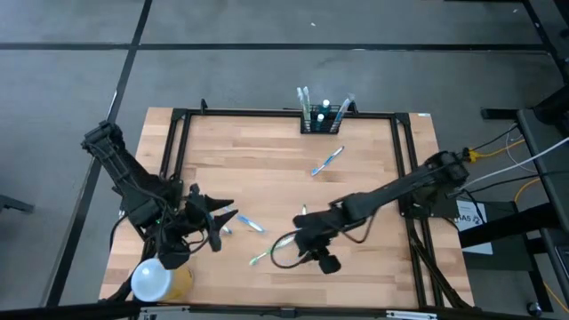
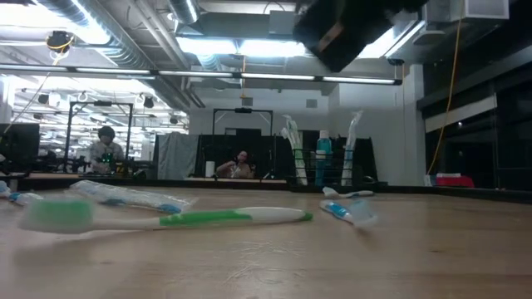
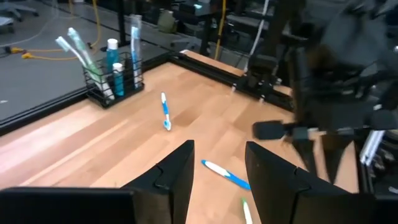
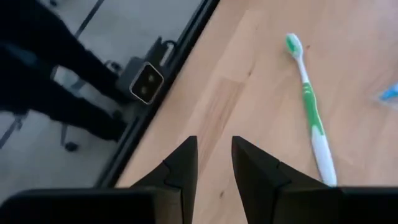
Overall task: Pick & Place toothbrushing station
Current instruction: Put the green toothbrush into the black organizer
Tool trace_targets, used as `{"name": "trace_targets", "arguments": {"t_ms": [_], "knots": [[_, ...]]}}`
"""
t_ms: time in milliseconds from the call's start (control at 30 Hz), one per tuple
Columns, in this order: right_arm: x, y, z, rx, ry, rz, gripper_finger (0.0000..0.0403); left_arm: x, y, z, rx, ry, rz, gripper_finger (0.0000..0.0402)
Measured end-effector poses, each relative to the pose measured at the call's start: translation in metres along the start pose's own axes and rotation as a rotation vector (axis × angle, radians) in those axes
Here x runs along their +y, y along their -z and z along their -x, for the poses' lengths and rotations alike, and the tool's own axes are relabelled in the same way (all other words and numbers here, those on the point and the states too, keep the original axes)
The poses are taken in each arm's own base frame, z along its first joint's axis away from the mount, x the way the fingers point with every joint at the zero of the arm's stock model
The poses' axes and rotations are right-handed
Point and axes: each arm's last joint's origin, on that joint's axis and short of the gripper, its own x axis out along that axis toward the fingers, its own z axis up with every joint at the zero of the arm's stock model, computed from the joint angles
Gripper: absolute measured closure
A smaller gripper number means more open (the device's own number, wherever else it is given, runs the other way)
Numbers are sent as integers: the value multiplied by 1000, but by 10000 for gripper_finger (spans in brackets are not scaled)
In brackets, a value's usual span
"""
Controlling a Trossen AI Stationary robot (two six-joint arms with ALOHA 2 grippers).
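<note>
1. The toothbrushing station (image 1: 321, 118), a black wire rack, is judged light, stiff and easily tipped; its upper rim wire is judged the best hold.
2. It is seen upright at the table's (image 1: 267, 169) 12 o'clock edge, loaded with toothbrushes and a blue tube.
3. The left gripper (image 3: 217, 171) is held open and empty near 8 o'clock.
4. The right gripper (image 4: 214, 163) is seen parted, empty, near 6 o'clock beside a green toothbrush (image 4: 309, 114).

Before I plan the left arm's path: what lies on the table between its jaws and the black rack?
In the left wrist view, two blue-and-white toothbrushes: one just beyond the open left gripper, another nearer the black rack; also a green-and-white one, nearer the gripper than both.
</note>
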Motion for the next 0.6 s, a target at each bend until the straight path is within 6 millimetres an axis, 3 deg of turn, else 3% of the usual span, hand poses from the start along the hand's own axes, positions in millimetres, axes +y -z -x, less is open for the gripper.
{"name": "trace_targets", "arguments": {"t_ms": [233,433,600], "knots": [[-39,-5,-29,43,36,63,303,-2,3,10,7,43,-20,263],[-74,7,-46,96,65,46,301,-3,4,18,13,75,-23,263],[-86,15,-55,123,62,46,281,-5,3,23,20,97,-27,263]]}}
